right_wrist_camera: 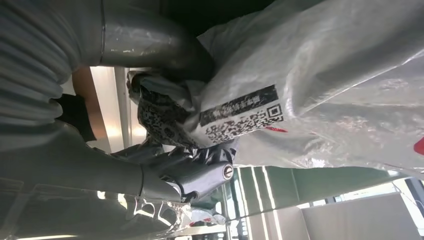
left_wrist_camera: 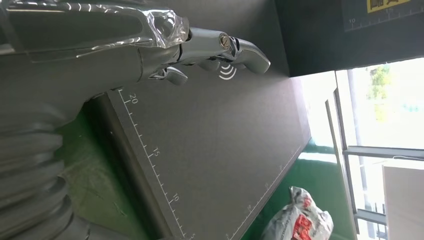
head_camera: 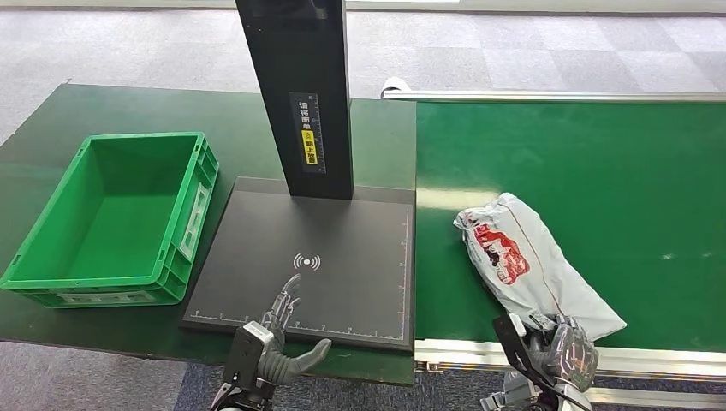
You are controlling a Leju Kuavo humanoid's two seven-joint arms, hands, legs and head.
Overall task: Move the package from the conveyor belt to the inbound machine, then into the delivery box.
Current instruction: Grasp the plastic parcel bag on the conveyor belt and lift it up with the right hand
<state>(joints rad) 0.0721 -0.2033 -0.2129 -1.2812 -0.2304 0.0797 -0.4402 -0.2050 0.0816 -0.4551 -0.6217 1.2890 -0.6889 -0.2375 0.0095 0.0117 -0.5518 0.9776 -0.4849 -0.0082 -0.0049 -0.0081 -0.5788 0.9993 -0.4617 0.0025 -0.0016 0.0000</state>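
A grey tiled floor lies behind a long green conveyor belt (head_camera: 599,163) on the right and a dark green table (head_camera: 51,145) on the left. On the table stands the inbound machine (head_camera: 317,257), a black scanning plate with ruler marks along its edges, a white wireless symbol near its middle and a black post rising from its far edge. Just left of it sits the empty green delivery box (head_camera: 111,214). The package (head_camera: 531,261), a grey plastic mailer bag with red print, lies on the belt near its front rail, its near end reaching the right hand (head_camera: 561,351). In the right wrist view the hand's thumb (right_wrist_camera: 150,45) presses one side of the bag's crumpled corner (the part bearing the barcode label) while the darker fingers (right_wrist_camera: 200,170) curl against the other side, so the hand grips it. The left hand (head_camera: 278,330) hovers over the plate's front edge, fingers (left_wrist_camera: 240,50) extended and apart, holding nothing.
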